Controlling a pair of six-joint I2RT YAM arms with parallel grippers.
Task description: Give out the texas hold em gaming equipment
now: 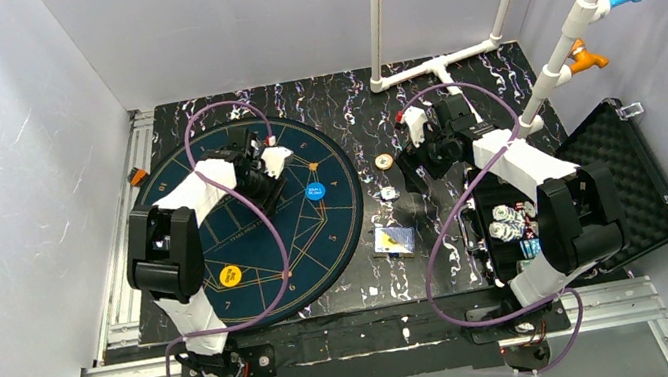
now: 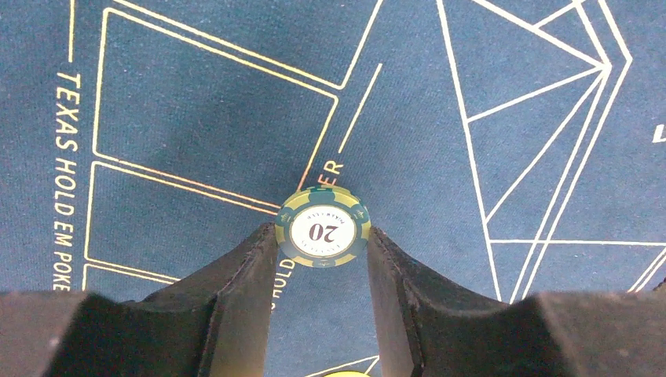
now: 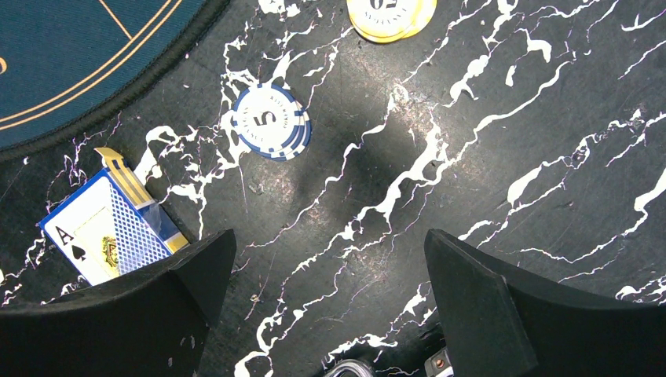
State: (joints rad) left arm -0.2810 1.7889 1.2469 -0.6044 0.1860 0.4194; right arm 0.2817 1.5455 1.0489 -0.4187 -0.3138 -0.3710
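A green-and-yellow poker chip (image 2: 322,228) marked 20 sits pinched between my left gripper's (image 2: 322,238) two fingertips, just above the dark-blue mat (image 2: 196,118). From above, that gripper (image 1: 257,163) is over the mat's far part. On the mat lie a blue button disc (image 1: 315,191) and a yellow button disc (image 1: 230,276). My right gripper (image 3: 330,251) hangs open over bare marbled table. Ahead of it are a blue-and-white chip stack (image 3: 271,119) marked 5, yellow chips (image 3: 391,14) and a card deck box (image 3: 110,228) showing an ace of spades.
The black foam-lined case (image 1: 625,168) lies open at the right and holds more chips (image 1: 509,221). White pipes (image 1: 437,63) stand at the back. The mat's edge (image 3: 102,110) runs along the left of the right wrist view.
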